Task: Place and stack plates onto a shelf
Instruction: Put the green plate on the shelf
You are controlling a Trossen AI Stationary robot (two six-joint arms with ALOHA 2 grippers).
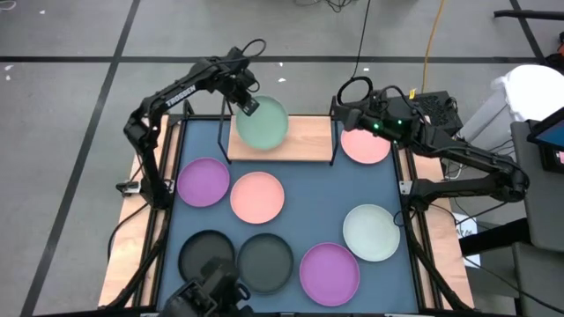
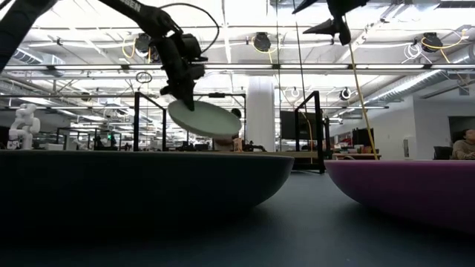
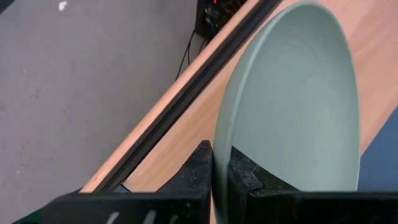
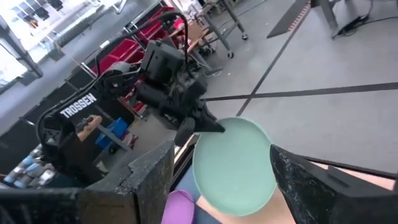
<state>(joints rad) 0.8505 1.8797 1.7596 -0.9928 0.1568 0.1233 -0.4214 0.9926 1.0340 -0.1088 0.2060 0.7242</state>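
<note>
My left gripper (image 1: 249,104) is shut on the mint green plate (image 1: 264,125), which hangs tilted over the light wooden shelf (image 1: 295,145) between its black wire posts. The low view shows that plate (image 2: 208,119) under the same gripper (image 2: 182,96). Up beside the shelf's right end, my right gripper (image 1: 346,114) stands open and level with nothing in it, facing the mint plate (image 4: 233,165). A pink plate (image 1: 368,146) lies just right of the shelf. On the blue mat (image 1: 308,207) lie two purple plates, one pink, two dark grey and one whitish plate (image 1: 371,232). My left gripper pinches the mint plate's rim (image 3: 219,163) between its two fingers, one finger (image 3: 245,174) on the plate's inner face and the other on its underside. The fingers slant down from above onto the plate's far-left edge. The plate is lifted clear of the shelf board and slopes down away from the fingers.
The shelf's black wire posts (image 1: 333,132) rise at both ends of the board. A dark grey plate (image 2: 141,185) and a purple one (image 2: 415,189) fill the low view's foreground. Cables and a laptop (image 1: 432,110) lie at the back right.
</note>
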